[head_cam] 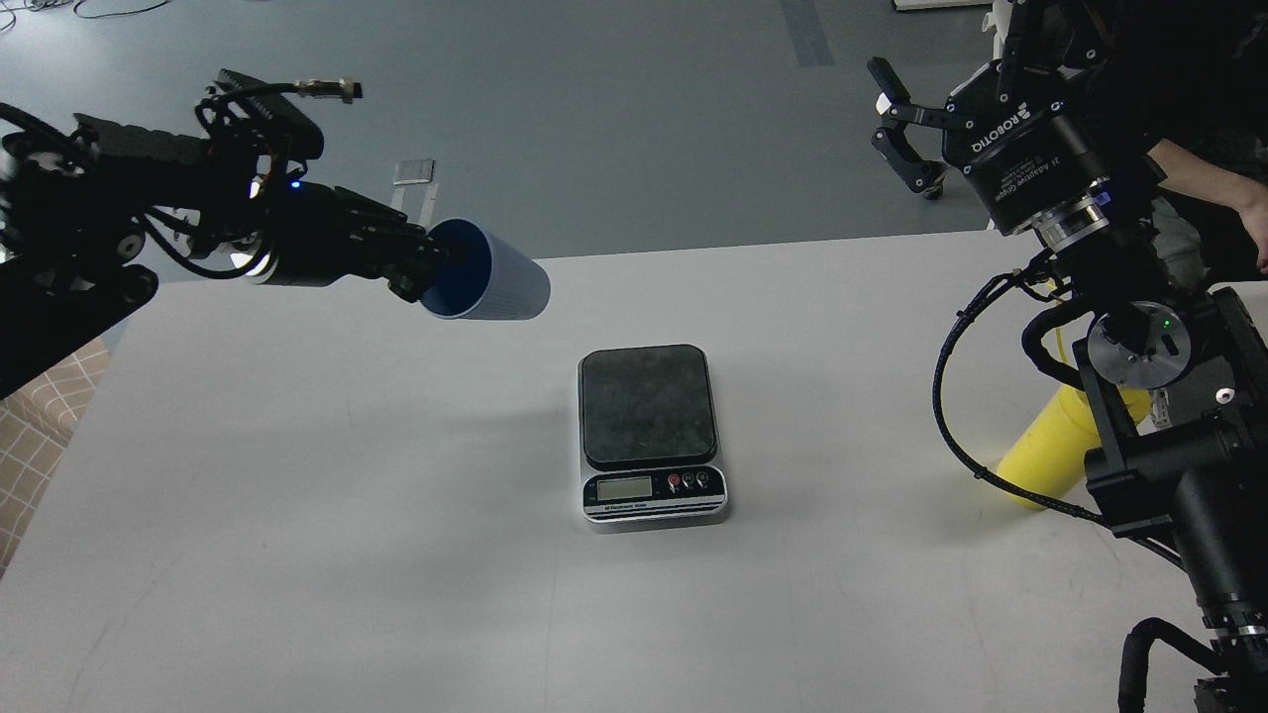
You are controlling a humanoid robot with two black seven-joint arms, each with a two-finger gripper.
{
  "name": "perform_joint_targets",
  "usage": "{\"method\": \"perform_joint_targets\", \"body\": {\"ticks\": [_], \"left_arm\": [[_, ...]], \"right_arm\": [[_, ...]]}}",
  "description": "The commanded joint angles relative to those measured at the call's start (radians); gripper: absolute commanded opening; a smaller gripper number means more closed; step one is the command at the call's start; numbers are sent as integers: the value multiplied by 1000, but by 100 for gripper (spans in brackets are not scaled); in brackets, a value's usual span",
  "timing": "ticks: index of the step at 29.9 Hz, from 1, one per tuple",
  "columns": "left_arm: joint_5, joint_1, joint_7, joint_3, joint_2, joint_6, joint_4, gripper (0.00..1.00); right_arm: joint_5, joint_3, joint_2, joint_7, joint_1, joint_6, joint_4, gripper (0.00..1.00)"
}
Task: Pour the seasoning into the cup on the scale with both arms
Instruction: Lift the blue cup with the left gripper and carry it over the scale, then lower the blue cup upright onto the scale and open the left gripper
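Note:
My left gripper (428, 267) is shut on the rim of the light blue ribbed cup (487, 271) and holds it on its side in the air, up and left of the scale. The scale (651, 432) sits in the middle of the table with its dark top plate bare and its LCD strip facing me. The yellow seasoning bottle (1048, 448) stands at the right, mostly hidden behind my right arm; its nozzle is hidden. My right gripper (899, 127) is open and empty, raised high beyond the table's far edge, well above the bottle.
The white table (297, 515) spans the view; grey floor lies beyond its far edge. A person's arm (1218, 183) shows at the right edge behind my right arm. A checked cloth (40, 426) lies at the left edge.

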Motion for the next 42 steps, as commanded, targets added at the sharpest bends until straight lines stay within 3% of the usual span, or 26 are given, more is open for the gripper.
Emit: {"method": "perform_joint_targets", "body": {"ticks": [1,8,18,22,28,42], "left_arm": [[3,-118,0,143,-121,-1,5,0],[3,-209,0,287,-259,-1,7,1],[3,-255,0,427,-336,-1,20,4],[3,-250,0,484,-431,-1,141,5],[3,-253,0,501,-494,-1,232,6],[-3,-275,0,513,-587,-1,292,7]], "right_arm": [[2,6,-2,0,-9,0,0,100],[3,12,-2,0,-30,0,6,100],[6,21,-2,2,-47,0,14,100],[5,27,-2,2,-82,0,58,100],[6,52,-14,2,-118,3,72,100],[5,115,-17,0,-194,55,88,100]]}}
